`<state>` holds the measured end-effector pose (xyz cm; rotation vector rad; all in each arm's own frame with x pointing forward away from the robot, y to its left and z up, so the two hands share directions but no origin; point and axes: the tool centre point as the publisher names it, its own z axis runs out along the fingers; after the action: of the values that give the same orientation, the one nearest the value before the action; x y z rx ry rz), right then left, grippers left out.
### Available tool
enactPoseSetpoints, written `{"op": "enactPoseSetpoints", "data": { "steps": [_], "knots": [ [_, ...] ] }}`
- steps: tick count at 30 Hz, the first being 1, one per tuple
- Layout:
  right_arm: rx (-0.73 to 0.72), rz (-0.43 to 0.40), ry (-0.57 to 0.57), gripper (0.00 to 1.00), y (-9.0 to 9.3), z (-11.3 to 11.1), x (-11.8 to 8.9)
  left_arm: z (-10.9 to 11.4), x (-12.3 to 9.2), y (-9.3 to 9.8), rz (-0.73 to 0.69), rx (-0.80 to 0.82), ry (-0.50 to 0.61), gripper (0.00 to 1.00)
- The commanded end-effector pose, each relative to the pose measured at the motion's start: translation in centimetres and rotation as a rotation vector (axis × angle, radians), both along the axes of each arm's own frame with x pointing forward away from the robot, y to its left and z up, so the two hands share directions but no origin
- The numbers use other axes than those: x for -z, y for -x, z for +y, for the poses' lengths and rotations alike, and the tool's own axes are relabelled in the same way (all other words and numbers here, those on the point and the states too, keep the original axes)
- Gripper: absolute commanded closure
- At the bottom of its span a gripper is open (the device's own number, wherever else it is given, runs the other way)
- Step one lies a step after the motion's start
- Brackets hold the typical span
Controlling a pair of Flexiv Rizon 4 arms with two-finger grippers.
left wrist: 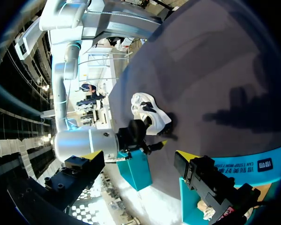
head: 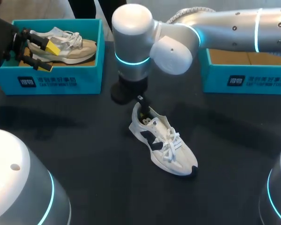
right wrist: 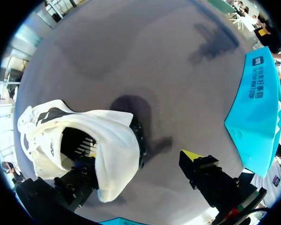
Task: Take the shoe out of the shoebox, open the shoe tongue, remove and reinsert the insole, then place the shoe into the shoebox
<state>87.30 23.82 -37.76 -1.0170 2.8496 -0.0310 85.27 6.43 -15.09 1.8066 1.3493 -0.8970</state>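
A white shoe (head: 165, 141) with dark side marks lies on the black table, toe toward the front right. My right arm reaches in to its heel. The right gripper (head: 141, 104) stands open astride the heel collar. In the right wrist view one finger (right wrist: 84, 161) is down inside the shoe (right wrist: 107, 140) opening, while the other yellow-tipped finger (right wrist: 193, 157) stands outside, apart from the heel. My left gripper (head: 48, 55) hangs open over the left teal shoebox (head: 61, 79), well above a second, tan-and-white shoe (head: 70, 44) lying in it.
A second teal shoebox (head: 243, 77) with a cardboard floor stands at the back right, under my right arm. In the left wrist view the white shoe (left wrist: 150, 115) and the left box's wall (left wrist: 243, 168) show ahead of the open left gripper (left wrist: 136, 155).
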Motion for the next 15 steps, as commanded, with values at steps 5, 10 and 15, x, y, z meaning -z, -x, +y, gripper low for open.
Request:
{"op": "enactPoseSetpoints", "data": {
  "steps": [5, 10, 15],
  "knots": [
    [0.013, 0.011, -0.017, 0.15, 0.3, 0.0, 1.0, 0.0, 0.0, 0.0, -0.002, 0.000, 0.000, 0.00],
    [0.014, 0.031, -0.026, 0.13, 0.3, 0.0, 1.4, 0.0, 0.0, 0.0, -0.002, 0.000, 0.000, 0.00],
    [0.008, 0.045, -0.041, 0.20, 0.4, 0.1, 1.8, 0.0, 0.0, 0.0, -0.002, 0.000, 0.000, 0.00]
  ]
}}
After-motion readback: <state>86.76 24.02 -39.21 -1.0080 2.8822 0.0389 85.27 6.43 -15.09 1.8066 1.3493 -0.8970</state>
